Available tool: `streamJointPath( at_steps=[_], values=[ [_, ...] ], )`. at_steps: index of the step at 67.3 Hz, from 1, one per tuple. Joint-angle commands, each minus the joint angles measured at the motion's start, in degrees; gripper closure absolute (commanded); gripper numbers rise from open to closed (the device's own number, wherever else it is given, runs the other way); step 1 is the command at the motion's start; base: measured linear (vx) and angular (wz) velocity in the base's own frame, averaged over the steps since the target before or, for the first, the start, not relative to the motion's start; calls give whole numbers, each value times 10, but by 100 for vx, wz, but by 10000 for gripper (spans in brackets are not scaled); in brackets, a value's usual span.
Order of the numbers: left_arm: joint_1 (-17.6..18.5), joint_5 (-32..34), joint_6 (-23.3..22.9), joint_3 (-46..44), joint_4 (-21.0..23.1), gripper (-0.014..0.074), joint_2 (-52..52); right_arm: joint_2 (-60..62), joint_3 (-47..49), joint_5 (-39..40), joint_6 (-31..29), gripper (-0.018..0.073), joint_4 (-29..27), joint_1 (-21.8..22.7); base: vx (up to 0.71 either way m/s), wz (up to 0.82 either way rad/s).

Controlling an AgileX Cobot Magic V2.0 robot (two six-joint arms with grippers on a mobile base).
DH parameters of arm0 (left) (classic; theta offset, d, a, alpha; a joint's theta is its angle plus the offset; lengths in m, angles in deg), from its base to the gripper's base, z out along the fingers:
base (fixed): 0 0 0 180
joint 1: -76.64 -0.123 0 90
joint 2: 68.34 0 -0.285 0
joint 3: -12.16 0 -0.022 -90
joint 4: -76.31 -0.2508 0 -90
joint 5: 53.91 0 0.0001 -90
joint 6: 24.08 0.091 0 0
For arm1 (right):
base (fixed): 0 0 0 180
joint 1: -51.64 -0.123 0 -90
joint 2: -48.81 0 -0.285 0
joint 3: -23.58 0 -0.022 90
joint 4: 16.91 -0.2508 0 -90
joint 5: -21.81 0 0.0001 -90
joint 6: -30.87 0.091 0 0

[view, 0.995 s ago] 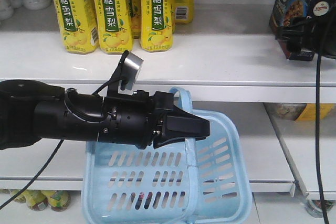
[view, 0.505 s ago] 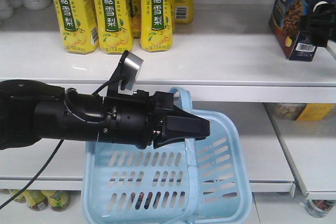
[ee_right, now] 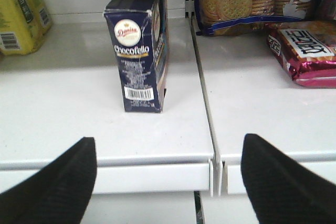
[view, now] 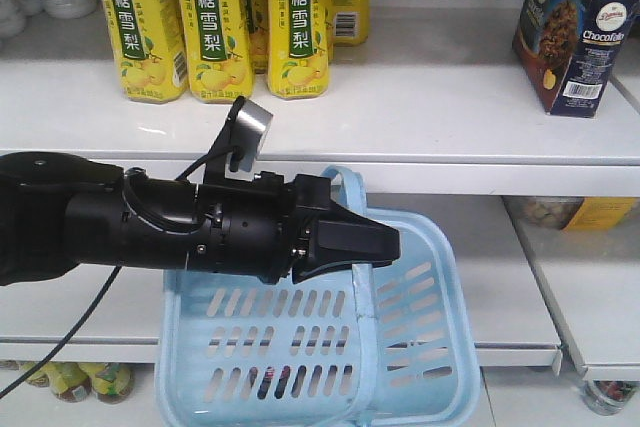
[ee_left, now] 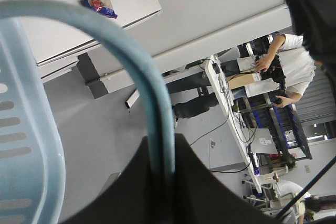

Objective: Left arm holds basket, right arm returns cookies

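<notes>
Right wrist view: my right gripper (ee_right: 168,169) hangs with jaws spread and empty, near the shelf (ee_right: 79,124) edge. Beyond, the cookies (ee_right: 139,43) stand upright, delivered. I should back straight out. My left gripper (view: 350,244) grips the basket (view: 400,347) handle.

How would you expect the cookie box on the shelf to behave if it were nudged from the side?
The cookie box stands upright on a narrow end, so it would probably tip rather than slide. Being cardboard, it looks stiff and likely light.
</notes>
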Motion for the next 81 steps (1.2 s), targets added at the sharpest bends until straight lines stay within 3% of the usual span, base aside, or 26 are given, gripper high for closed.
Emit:
streamJointPath(
  at_steps=[1, 16, 31, 43, 62, 71, 81],
  values=[
    [-9, 19, 20, -26, 85, 603, -27, 58, -60, 76, -7, 8, 15, 2, 0, 0],
    [-9, 19, 20, -26, 85, 603, -27, 215, -243, 102, -7, 22, 12, 2, 0, 0],
    [-9, 19, 20, -26, 85, 603, -27, 275, -380, 137, -7, 59, 12, 2, 0, 0],
    [-9, 19, 20, -26, 85, 603, -27, 277, -402, 210, -7, 71, 22, 2, 0, 0],
    [-9, 19, 20, -26, 85, 603, -27, 277, -402, 220, -7, 90, 22, 2, 0, 0],
    [-9, 19, 20, -26, 85, 603, -27, 277, -402, 237, -7, 227, 26, 2, 0, 0],
    [-9, 19, 20, -26, 85, 603, -27, 277, -402, 237, -7, 505, 26, 2, 0, 0]
  ],
)
